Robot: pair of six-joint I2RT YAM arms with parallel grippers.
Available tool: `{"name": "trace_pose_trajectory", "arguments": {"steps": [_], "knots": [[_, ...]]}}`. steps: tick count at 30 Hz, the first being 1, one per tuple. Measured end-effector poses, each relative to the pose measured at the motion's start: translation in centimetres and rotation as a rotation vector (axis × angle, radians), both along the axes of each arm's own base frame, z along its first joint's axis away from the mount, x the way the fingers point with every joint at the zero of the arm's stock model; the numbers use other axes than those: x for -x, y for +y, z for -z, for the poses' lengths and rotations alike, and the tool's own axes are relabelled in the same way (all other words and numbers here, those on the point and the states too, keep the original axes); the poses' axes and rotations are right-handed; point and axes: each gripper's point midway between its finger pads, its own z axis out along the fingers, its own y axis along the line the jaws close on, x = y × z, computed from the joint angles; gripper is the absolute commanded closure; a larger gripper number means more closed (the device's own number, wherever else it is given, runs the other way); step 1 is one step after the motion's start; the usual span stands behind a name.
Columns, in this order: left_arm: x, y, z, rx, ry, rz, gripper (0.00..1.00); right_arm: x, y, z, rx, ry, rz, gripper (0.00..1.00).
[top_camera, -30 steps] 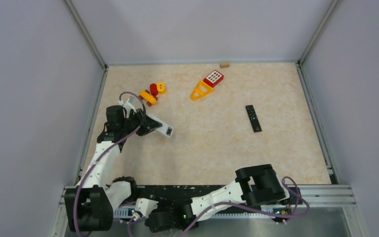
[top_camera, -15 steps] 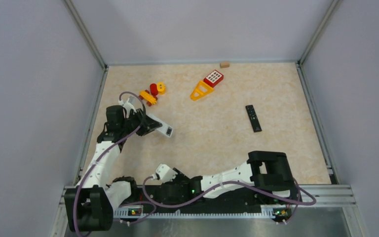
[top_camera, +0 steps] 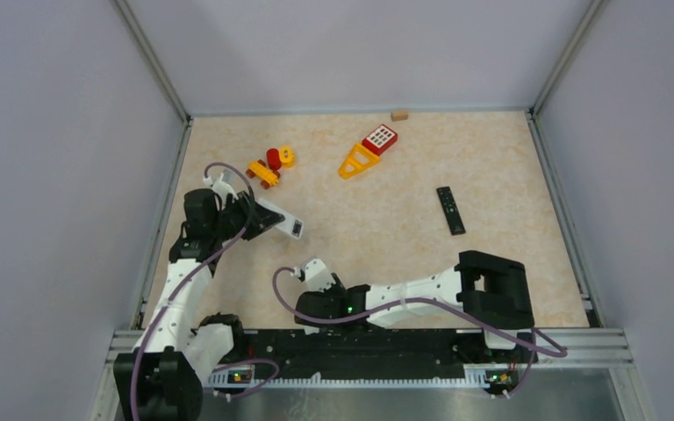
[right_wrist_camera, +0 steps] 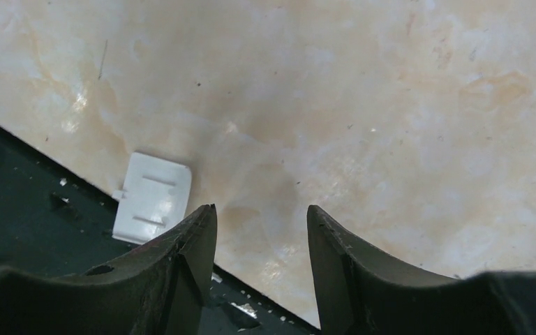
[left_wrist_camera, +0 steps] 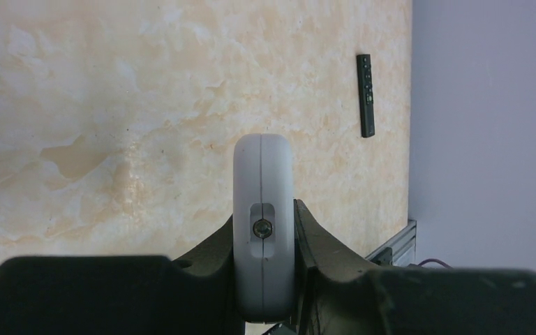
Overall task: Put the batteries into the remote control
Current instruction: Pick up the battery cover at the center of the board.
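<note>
left wrist – left hand (left_wrist_camera: 264, 211) clenched on white remote (left_wrist_camera: 263, 174) – right hand (right_wrist_camera: 262, 218) released.

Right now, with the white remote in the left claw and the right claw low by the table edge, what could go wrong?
The small white cover lies partly over the black rail at the near edge of the table; the open right claw beside it might knock it off.
The left claw grips the white remote with one end sticking out; pressing there may tilt it.
No batteries show in any view; loading may stall.
</note>
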Motion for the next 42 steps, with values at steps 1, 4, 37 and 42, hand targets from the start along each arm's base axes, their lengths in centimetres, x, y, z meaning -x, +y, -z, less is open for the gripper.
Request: {"name": "trace_pose_trajectory", "arguments": {"steps": [1, 4, 37, 42], "knots": [[0.0, 0.1, -0.2, -0.006, -0.010, -0.010, 1.00, 0.3, 0.1, 0.1, -0.006, 0.017, -0.002, 0.48], [-0.2, 0.5, -0.7, -0.020, -0.034, -0.040, 1.00, 1.2, 0.4, 0.3, -0.023, 0.076, -0.004, 0.48], [-0.1, 2.0, 1.1, -0.059, -0.007, -0.151, 1.00, 2.7, 2.1, 1.9, -0.037, 0.218, 0.161, 1.00], [0.4, 1.7, 1.8, -0.041, 0.016, -0.135, 1.00, 1.4, 1.1, 1.7, -0.053, 0.187, 0.239, 1.00]]}}
